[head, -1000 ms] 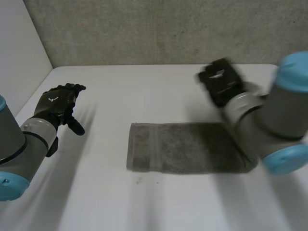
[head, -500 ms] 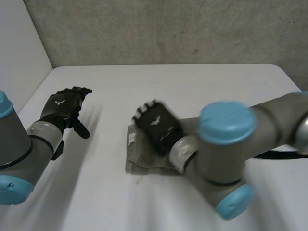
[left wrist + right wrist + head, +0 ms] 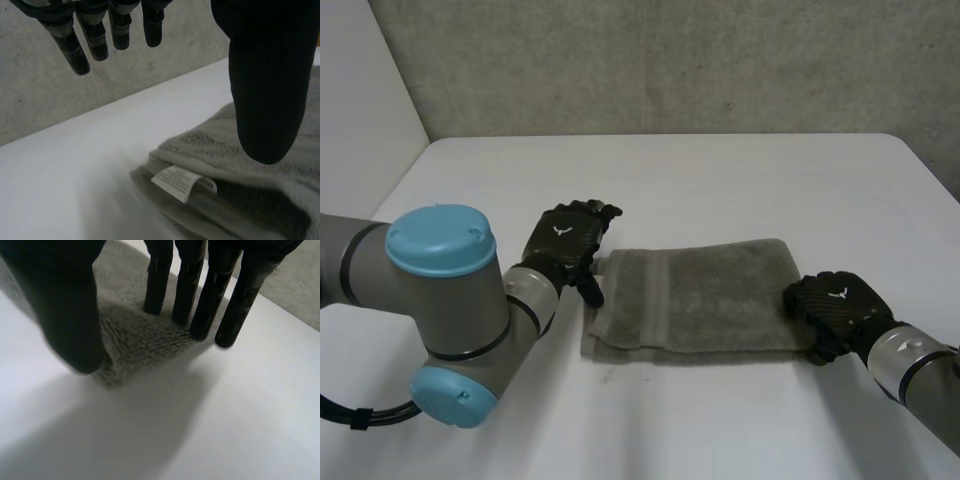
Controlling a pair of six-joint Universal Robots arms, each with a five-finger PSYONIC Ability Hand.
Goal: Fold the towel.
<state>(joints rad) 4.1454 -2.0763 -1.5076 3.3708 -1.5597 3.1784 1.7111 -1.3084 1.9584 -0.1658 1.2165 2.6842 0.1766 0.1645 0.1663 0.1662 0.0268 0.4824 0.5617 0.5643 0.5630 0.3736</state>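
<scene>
While the towel (image 3: 705,295) lies as a folded strip mid-tabletop (image 3: 720,190), a hand sits at each short end, so another fold seems due. The left hand (image 3: 565,240) hovers open by the end bearing the label (image 3: 184,182); whether the right hand (image 3: 835,305) grips the opposite end I cannot tell. One end needs pinching and carrying across, with the other hand out of its path.

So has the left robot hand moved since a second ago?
Yes: the left robot hand moved right, from the table's left side to the towel's left end.
</scene>
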